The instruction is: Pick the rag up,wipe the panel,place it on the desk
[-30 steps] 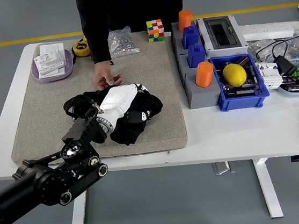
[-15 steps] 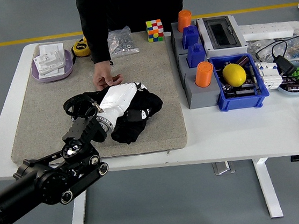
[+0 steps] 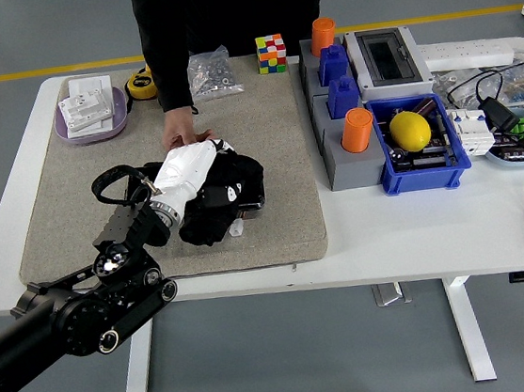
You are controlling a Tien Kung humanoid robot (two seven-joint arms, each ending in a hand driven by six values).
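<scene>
The black rag point(image 3: 224, 196) lies bunched on the grey mat point(image 3: 74, 208), slightly right of its middle. My left hand point(image 3: 183, 170), white, comes in from the lower left on a black arm and presses down on the rag with its fingers curled into the cloth. A small pale corner point(image 3: 236, 227) sticks out from under the rag's front edge; the rest of what lies beneath is hidden. A person stands at the far side. Their hand point(image 3: 182, 129) rests on the mat and touches the rag's far edge, next to my hand.
A purple tray point(image 3: 92, 118) of white parts, a yellow tape measure point(image 3: 142, 82), a bag of screws point(image 3: 212, 74) and a colour cube point(image 3: 271, 52) stand at the back. A grey holder point(image 3: 343, 139) with orange cylinders, a blue bin point(image 3: 423, 154) with a lemon, and cables stand at the right.
My left hand has slid to the left and slightly away across the mat, dragging the rag with it. The person's hand has stayed at the rag's far edge.
</scene>
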